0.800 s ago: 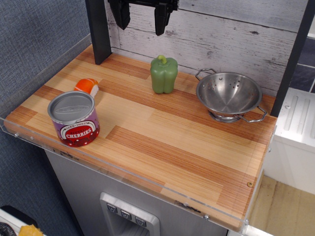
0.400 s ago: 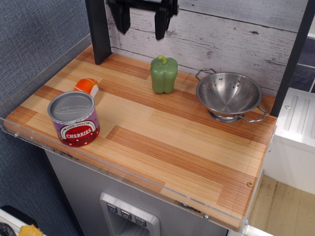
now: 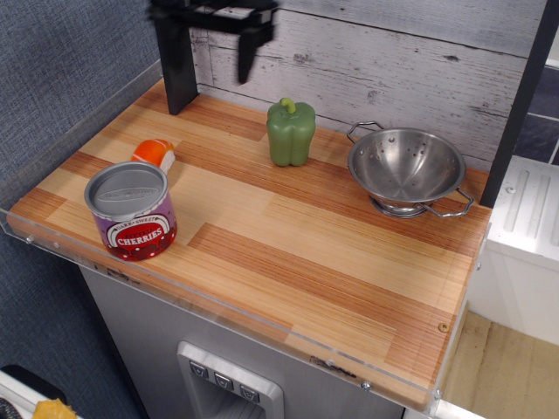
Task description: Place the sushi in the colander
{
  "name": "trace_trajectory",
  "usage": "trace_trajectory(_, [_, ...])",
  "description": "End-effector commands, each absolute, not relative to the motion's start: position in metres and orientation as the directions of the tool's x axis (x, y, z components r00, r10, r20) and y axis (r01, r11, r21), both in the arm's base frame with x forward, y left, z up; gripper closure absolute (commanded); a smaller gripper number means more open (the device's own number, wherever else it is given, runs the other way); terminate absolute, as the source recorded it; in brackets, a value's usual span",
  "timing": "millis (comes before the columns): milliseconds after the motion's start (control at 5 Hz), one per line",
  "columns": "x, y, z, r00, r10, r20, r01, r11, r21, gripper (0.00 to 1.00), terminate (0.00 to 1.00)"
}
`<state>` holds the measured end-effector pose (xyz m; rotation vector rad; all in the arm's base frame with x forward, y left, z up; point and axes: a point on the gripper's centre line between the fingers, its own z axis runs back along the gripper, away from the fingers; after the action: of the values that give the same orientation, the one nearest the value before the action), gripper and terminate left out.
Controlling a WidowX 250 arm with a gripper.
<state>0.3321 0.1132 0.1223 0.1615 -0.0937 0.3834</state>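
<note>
High above the back-left corner of the worktop (image 3: pixel 288 236), the gripper (image 3: pixel 210 39) hangs with its 2 dark fingers spread apart and nothing between them, partly blurred and cut off by the top edge. The sushi (image 3: pixel 155 153) lies untouched on the wood just behind the cherries can (image 3: pixel 131 209), on the can's far side, while the colander (image 3: pixel 406 170) stands well to the can's right, past the green pepper (image 3: pixel 291 131), near the right rear of the board. By the look of it the approach is the step in hand — nothing has been grasped yet. The next move calls for a descent toward the sushi, forward and left of the gripper, with care for the can crowding it so closely. Striped light-and-dark wood planks make up the surface, edged in clear plastic; whitewashed boards back it, blue-grey wall covering lies left of the can.
</note>
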Motion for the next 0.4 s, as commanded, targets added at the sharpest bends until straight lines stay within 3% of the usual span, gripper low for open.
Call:
trace_trajectory(0, [0.302, 0.157, 0.129, 0.935, 0.329, 0.129, -0.349, 0.92, 0.18, 0.0, 0.0])
trace_trajectory(200, [0.295, 0.175, 0.116, 0.953, 0.265, 0.143, -0.292, 0.932, 0.216, 0.0, 0.0])
